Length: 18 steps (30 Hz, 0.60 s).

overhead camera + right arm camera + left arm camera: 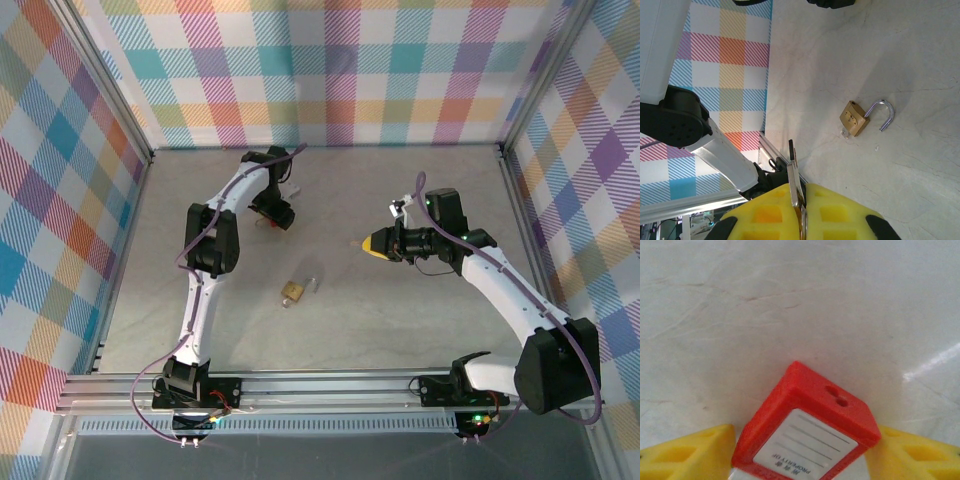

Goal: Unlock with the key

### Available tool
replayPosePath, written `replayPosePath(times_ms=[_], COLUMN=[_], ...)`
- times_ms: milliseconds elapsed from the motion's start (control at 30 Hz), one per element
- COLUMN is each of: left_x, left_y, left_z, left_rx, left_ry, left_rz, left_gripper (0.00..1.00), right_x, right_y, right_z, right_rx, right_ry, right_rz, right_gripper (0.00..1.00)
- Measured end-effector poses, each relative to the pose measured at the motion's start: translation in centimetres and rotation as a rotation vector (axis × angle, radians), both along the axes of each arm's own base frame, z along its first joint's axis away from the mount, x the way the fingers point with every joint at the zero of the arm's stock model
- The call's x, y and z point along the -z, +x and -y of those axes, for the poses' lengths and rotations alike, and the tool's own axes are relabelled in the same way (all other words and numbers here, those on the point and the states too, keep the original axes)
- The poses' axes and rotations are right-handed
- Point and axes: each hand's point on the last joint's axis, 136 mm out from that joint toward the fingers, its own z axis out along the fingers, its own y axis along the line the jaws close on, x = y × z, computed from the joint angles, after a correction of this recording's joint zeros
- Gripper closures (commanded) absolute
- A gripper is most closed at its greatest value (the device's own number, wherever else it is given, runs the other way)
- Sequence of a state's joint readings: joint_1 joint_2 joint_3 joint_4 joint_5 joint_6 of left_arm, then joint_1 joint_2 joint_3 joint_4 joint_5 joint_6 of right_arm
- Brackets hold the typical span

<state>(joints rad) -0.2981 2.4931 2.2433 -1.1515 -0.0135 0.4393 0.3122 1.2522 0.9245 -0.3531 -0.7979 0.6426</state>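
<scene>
A small brass padlock (854, 118) lies on the grey table, its steel shackle (883, 113) swung open; from above the brass padlock (293, 291) sits mid-table. My right gripper (802, 200) is shut on a flat metal key (795, 170) that sticks out past the yellow fingertips, well short of the padlock. In the top view the right gripper (375, 245) hovers to the padlock's right. A red plastic padlock body (807, 430) with a white "PROPERTY OF" label sits between the yellow fingers (690, 455) of my left gripper (802, 455), which is closing on it at the far side of the table (272, 212).
Checkered walls (330, 70) enclose the table on three sides. An aluminium rail (320, 385) runs along the near edge by the arm bases. Bare grey table surface (400, 320) lies between the brass padlock and the right arm.
</scene>
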Motion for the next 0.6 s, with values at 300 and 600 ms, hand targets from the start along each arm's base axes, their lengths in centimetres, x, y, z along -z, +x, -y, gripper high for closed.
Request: replayPosePath(times_ms=[300, 600], left_x=[0.1, -0.2], left_y=[-0.3, -1.6], left_z=[0.3, 1.0], left_rx=[-0.008, -0.009], left_ry=[-0.040, -0.111], left_rz=[0.008, 0.010], left_gripper=[0.58, 0.65], right_x=[0.0, 0.1], right_y=[0.0, 0.1], right_z=[0.0, 0.3], right_rx=[0.000, 0.009], right_ry=[-0.001, -0.007], right_rz=[0.000, -0.009], right_gripper=[1.00, 1.00])
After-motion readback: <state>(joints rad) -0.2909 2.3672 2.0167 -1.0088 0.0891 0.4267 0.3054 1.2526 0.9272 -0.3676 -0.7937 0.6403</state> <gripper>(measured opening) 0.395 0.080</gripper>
